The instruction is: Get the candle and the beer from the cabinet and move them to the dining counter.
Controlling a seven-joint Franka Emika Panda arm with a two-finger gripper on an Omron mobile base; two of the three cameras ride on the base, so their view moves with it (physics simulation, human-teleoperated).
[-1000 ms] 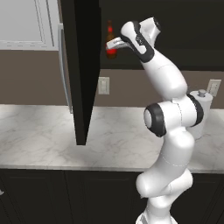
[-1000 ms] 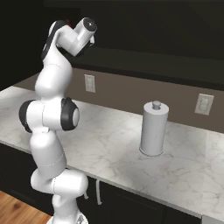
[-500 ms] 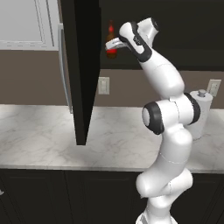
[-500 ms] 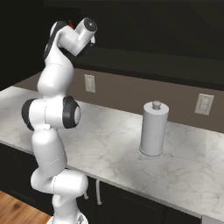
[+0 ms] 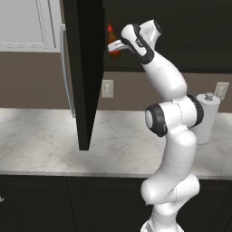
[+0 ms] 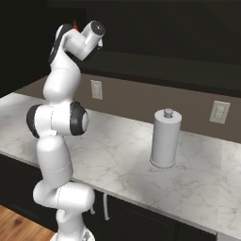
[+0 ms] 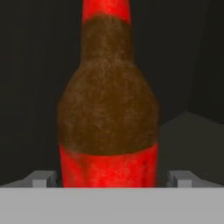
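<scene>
Hand [image 7: 112, 177] reaches into the cabinet [image 5: 84, 72], fingers spread apart either side of the beer [image 7: 108, 113] at 12 o'clock, ready to clamp.

Glossy white rounded arm segments, dark joint bands, pale grey gripper [image 5: 113, 45]

Flat, even rendered light brightens the marble worktop [image 5: 41, 145]; the cabinet [image 5: 86, 68] interior stays very dark. The beer [image 7: 109, 118] looks coarse, blurry, grainy close up.
</scene>
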